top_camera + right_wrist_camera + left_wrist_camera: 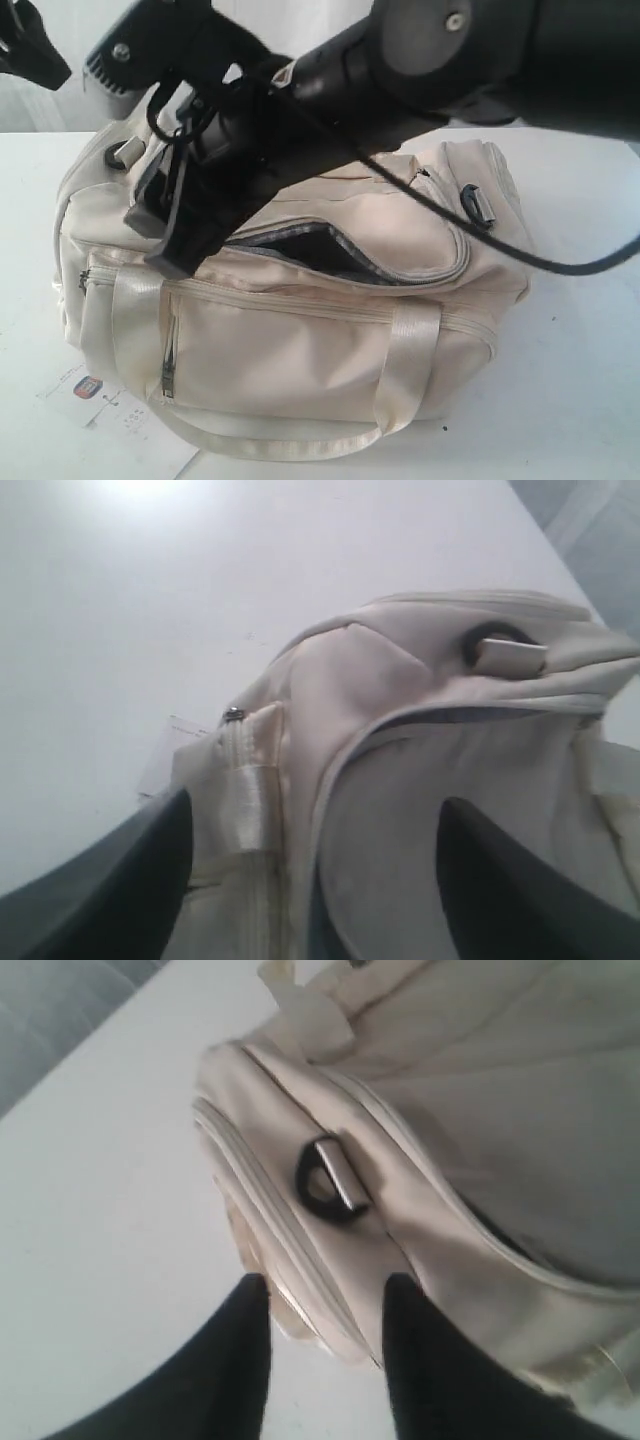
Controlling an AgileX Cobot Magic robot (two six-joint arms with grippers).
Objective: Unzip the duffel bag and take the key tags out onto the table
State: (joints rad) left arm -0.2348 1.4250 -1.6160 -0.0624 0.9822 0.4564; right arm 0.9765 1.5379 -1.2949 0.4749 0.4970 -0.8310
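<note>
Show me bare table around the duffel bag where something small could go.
In the exterior view, the widest bare table lies right of the duffel bag. A narrower strip lies past its left end. Front left holds a paper tag; the right gripper crowds the bag's top.

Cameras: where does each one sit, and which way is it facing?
Exterior view: off the arms, facing the handle side of the duffel bag; right arm crosses.
Left wrist view: above one bag end, looking down; left gripper shows.
Right wrist view: above the bag, looking down; right gripper shows.
Exterior and right wrist views share the paper tag.
</note>
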